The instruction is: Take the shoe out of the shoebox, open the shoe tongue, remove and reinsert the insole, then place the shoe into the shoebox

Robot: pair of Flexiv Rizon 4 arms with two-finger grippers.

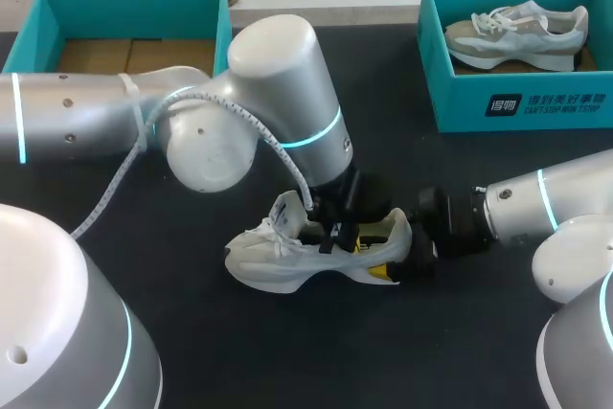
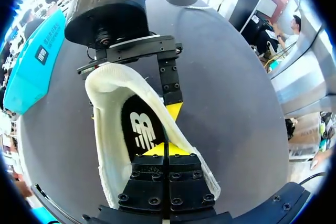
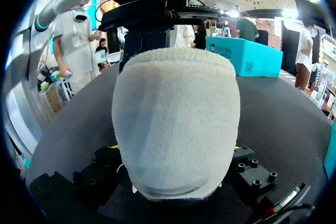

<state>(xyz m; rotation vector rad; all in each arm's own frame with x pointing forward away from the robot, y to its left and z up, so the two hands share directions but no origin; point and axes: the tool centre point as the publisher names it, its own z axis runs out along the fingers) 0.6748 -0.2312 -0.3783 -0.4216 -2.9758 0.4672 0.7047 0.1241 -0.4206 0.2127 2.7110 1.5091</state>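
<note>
White shoe (image 1: 287,261) held side-on at the middle of the dark table (image 1: 479,361)
The fuzzy fabric heel is clasped from both sides by the right gripper (image 1: 407,254), spread wide. The shoe is judged light and pliant, best taken at the padded collar. The left gripper (image 2: 160,149), fingers drawn together, is set on the smooth black insole (image 2: 139,129).

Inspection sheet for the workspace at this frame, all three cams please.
Surface: black table.
Job's things: white shoe upright mid-table, black insole inside it; left shoebox has no shoe; right shoebox holds a second shoe.
Clutter: nothing seen.
Grippers: left gripper shut, tips inside the shoe at the insole, any pinch unclear; right gripper shut on the shoe's heel.
Cables: white cable along the left arm.
Surroundings: nothing seen reaching over the table.
</note>
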